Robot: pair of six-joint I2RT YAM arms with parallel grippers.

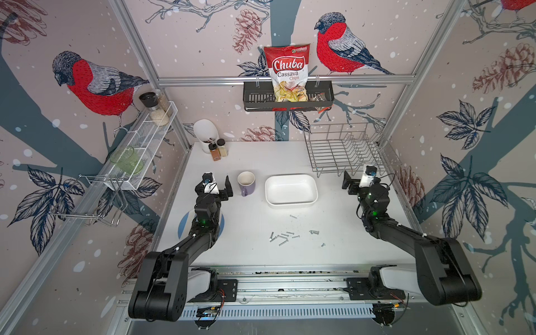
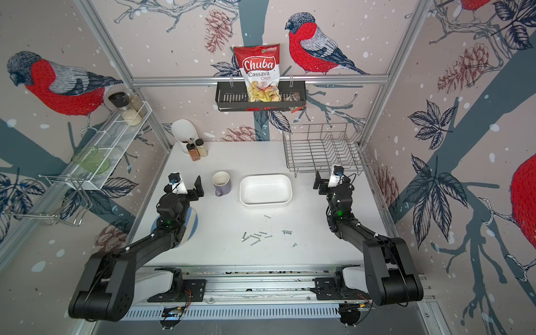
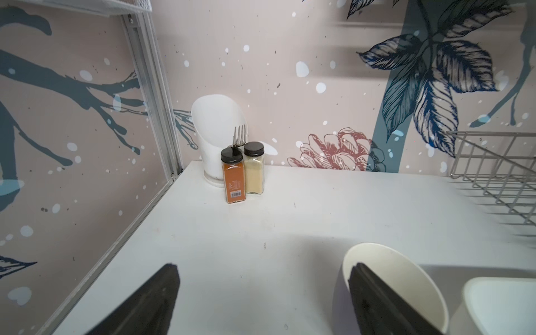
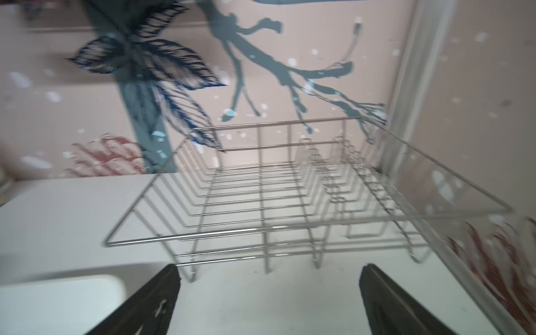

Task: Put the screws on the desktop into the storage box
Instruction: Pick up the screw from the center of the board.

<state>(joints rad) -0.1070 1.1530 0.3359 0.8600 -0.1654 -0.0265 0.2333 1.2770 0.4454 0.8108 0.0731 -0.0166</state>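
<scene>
Nothing is done yet, as far as I can see: the box (image 1: 291, 190) shows a bare white inside in both top views, and all the screws (image 1: 285, 235) lie on the tabletop (image 1: 246, 258) between it and the front edge, a stray screw (image 1: 293, 216) nearest the box. My left claw (image 3: 262, 293) and my right claw (image 4: 268, 290) both stand wide and hold nothing, well apart from the screws. Every screw lies flat, long axes pointing different ways, most in the cluster running side to side or slanted
</scene>
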